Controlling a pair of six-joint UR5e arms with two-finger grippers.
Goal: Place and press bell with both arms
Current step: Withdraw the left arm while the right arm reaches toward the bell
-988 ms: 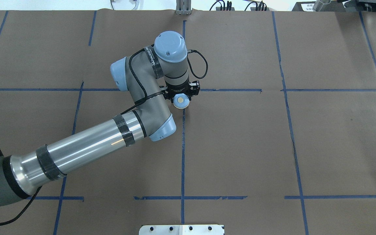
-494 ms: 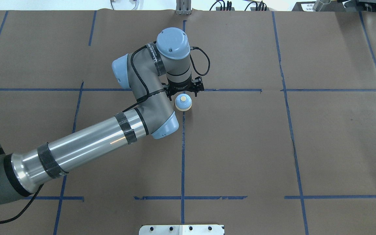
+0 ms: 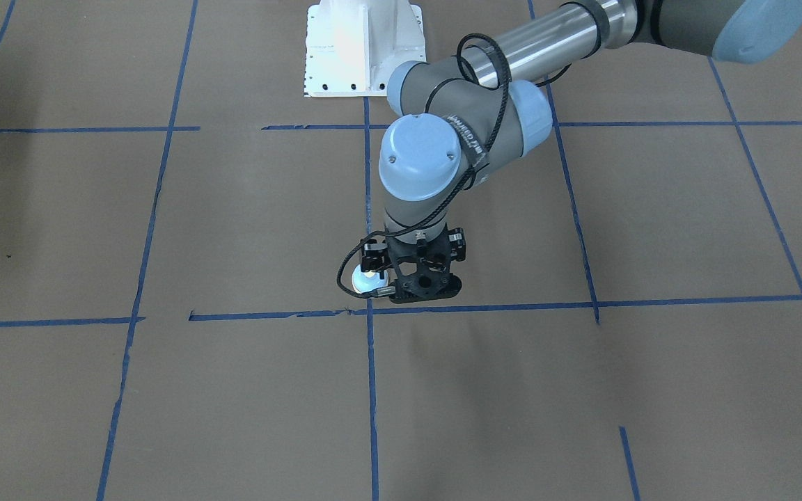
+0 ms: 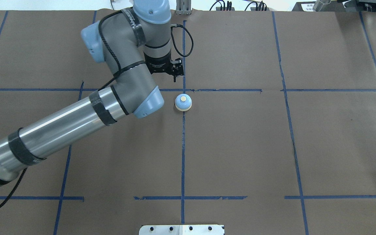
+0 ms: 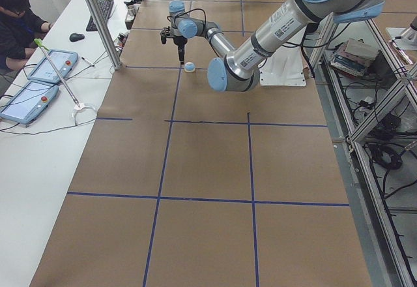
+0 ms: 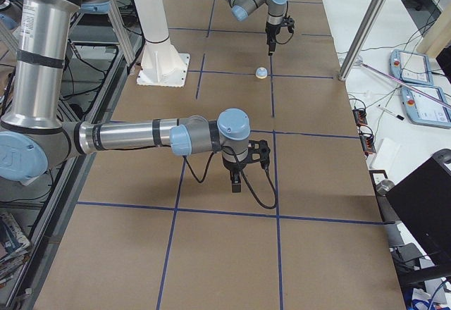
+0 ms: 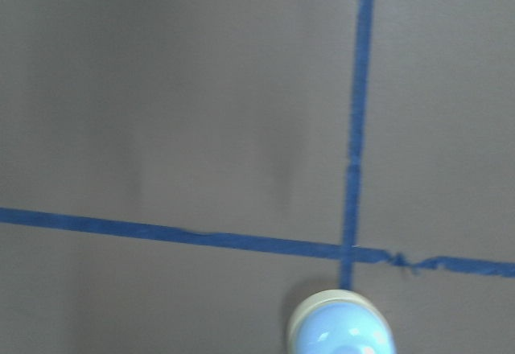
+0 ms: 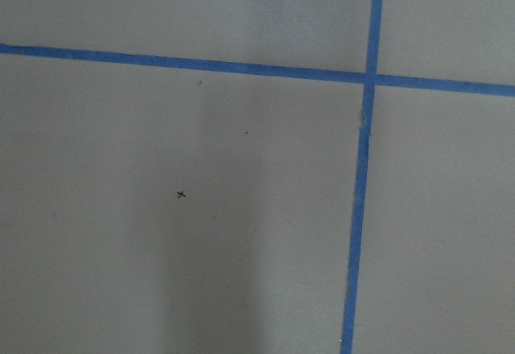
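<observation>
On table, bell upright, strap lettering unreadable

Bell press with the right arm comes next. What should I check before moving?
1. Bell upright on the table, button on top: ok.
2. Left gripper off the bell: ok. The overhead view shows a gap between them.
3. Button uncovered from above: ok. The left arm lies to one side of it.
4. Right gripper over the bell: not ok. It hangs over the table far from the bell.
5. Right gripper shut for pressing: cannot tell. Only the side view shows it.
</observation>
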